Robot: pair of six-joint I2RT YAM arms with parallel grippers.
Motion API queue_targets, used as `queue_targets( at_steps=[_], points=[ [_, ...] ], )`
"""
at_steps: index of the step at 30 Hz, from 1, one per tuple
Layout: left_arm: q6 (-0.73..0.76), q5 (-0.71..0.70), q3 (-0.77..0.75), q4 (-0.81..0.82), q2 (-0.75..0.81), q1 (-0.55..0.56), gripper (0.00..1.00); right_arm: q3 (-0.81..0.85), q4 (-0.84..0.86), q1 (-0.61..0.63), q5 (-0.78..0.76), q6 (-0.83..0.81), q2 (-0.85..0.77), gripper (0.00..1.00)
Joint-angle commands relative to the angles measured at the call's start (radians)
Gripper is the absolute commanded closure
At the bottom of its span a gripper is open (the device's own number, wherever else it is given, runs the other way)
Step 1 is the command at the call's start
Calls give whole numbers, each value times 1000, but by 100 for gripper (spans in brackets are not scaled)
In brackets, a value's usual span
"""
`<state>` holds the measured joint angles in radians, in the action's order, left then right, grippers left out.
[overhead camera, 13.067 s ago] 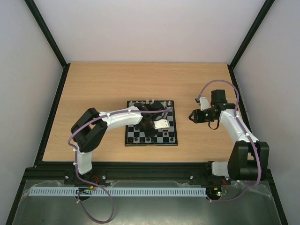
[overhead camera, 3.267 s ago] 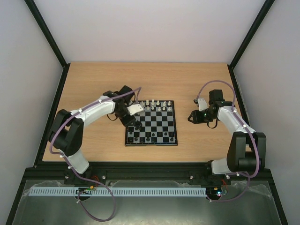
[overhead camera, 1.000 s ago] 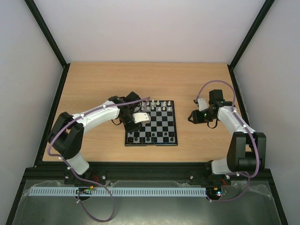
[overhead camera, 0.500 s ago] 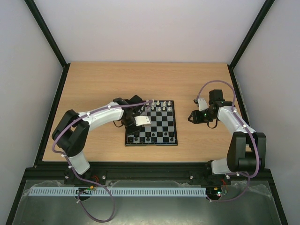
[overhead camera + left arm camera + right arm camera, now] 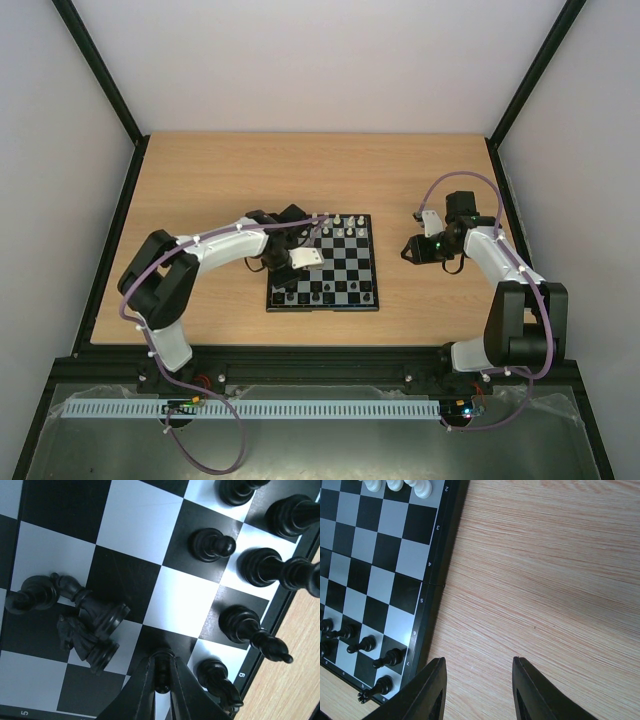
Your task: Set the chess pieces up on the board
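While I watch the left wrist feed, the left gripper has its jaws pinched almost together on a small black piece, which shows only as a dark sliver between the tips; I cannot tell which kind it is. The jaws are down over the board, near its numbered edge. Just right of them stands a black knight, with a bishop a little further out on the same side. Ahead of the jaws and to the right, a pawn stands upright, with taller black pieces along the rim beyond it. Left of the jaws, two black pieces lie toppled in a heap, touching one another, with a pawn upright beside them.

On the right wrist feed, the right gripper has its jaws about half apart and holds nothing; only bare table shows between the fingers. The board's rim runs just left of those jaws. A few black men stand on its nearest squares to the left, and white men sit far ahead at its opposite end. From above, this gripper is well apart from the left one.
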<state>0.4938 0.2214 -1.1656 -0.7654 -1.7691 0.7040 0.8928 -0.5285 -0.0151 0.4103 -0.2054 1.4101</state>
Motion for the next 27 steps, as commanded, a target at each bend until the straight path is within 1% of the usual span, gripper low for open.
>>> queue_targets(
  at_steps=[1,4,12,19,22,25,27],
  points=[
    [-15,-14,1,13,-22,5,90,-13,-25,-3,-4,-14,-17,63],
    [-13,-14,-4,10,-31,5,88,-15,-28,-3,-8,-17,-20,63],
    [19,-10,-7,-9,-9,3,78,-12,-29,-3,-11,-17,-16,63],
    [37,29,-86,-61,54,-37,75,-12,-32,-4,-15,-22,-15,63],
    [-7,37,-131,-62,36,-54,73,-9,-29,-3,-16,-20,-9,63],
    [-83,8,-160,-32,2,-68,70,-5,-31,-3,-21,-22,-12,63],
    [-107,-18,-173,-20,-19,-69,68,-7,-34,-3,-24,-24,-15,63]
  ],
)
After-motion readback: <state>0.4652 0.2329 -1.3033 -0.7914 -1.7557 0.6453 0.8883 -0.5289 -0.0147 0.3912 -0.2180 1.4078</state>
